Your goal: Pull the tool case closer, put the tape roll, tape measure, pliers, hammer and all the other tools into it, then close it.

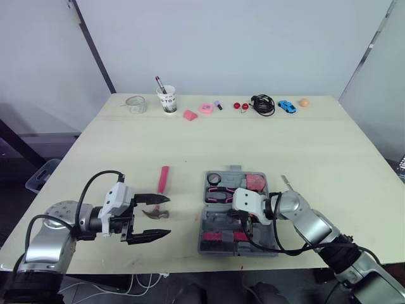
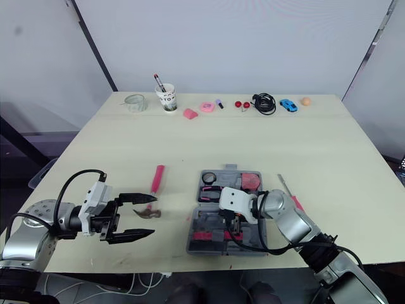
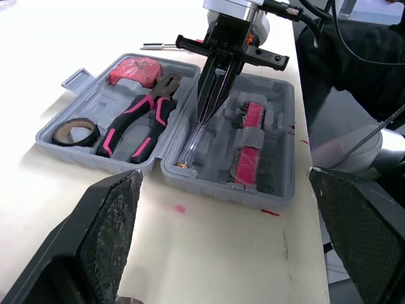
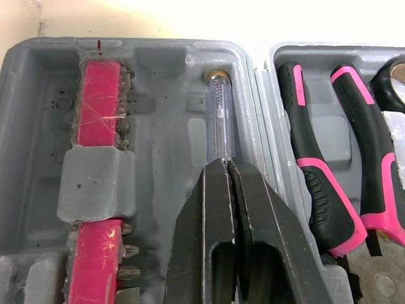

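Our right tool (image 4: pixel 224 166) is pinching a screwdriver (image 4: pixel 218 120) in the case (image 4: pixel 38 47). Our left tool (image 1: pixel 166 216) is hovering spread beside the hammer (image 1: pixel 162 189).

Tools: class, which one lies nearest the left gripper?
The pink-handled hammer: it lies on the table left of the tool case, its head by the left gripper's open fingers; the pliers sit inside the case.

Open tool case (image 2: pixel 195 220), pink-handled hammer (image 2: pixel 155 180) beside it, left end effector (image 2: pixel 153 215) spread wide at its head
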